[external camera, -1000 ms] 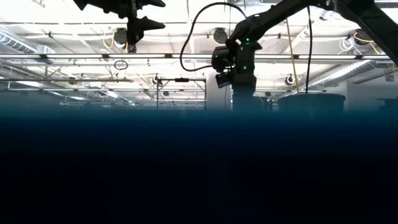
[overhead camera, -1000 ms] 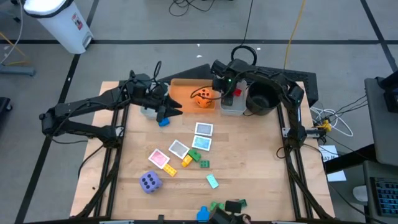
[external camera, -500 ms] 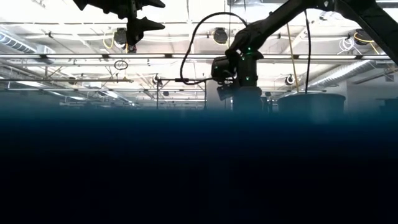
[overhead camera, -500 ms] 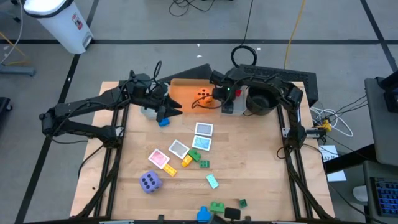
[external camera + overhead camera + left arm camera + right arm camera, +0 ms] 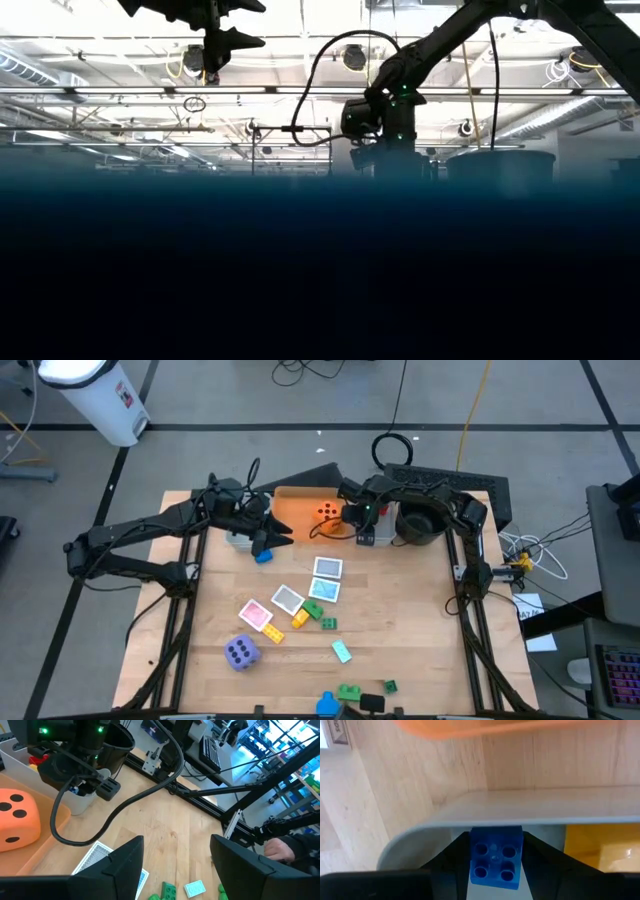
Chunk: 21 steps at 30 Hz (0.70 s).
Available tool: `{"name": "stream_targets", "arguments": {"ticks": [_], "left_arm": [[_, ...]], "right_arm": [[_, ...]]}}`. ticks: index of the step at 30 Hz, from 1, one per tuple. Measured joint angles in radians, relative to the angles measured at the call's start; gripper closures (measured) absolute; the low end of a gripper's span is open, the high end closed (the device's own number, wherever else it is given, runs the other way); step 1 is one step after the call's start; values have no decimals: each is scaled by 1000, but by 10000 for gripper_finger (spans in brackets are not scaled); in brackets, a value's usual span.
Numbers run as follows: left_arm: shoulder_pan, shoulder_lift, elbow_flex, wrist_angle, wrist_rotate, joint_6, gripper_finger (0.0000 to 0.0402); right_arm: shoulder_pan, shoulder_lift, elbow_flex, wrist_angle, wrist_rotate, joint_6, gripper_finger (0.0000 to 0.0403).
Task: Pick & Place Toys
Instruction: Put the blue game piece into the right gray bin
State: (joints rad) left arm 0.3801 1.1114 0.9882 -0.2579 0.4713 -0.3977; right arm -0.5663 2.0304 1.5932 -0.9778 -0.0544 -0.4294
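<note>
The left gripper point(image 5: 272, 532) hangs left of the grey bin point(image 5: 375, 538), fingers parted and empty over a blue brick point(image 5: 263, 556). The right gripper point(image 5: 495, 865) grips a blue four-stud brick point(image 5: 495, 856) just over that bin's rim. Best to carry it clear inside the wall before letting go, so it cannot catch the rim.

Both arms are matte black, built of slim tubular links joined by blocky joint housings. Just behind the right end effector point(image 5: 352, 520), the wrist housing shows small green indicator lights, and a black cable point(image 5: 107, 815) loops loosely out from it. The left end effector point(image 5: 175, 865) has two broad, dark, wedge-shaped fingers point(image 5: 120, 865) with smooth faces; the right one's fingers are likewise black and tapered.
</note>
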Motion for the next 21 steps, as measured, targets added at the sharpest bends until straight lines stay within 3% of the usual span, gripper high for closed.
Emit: {"name": "stream_targets", "arguments": {"ticks": [13,21], "left_arm": [[0,0,0,0,0,-5,165],[0,0,0,0,0,-7,165]], "right_arm": [[0,0,0,47,-2,-3,271],[0,0,0,47,-6,-3,215]]}}
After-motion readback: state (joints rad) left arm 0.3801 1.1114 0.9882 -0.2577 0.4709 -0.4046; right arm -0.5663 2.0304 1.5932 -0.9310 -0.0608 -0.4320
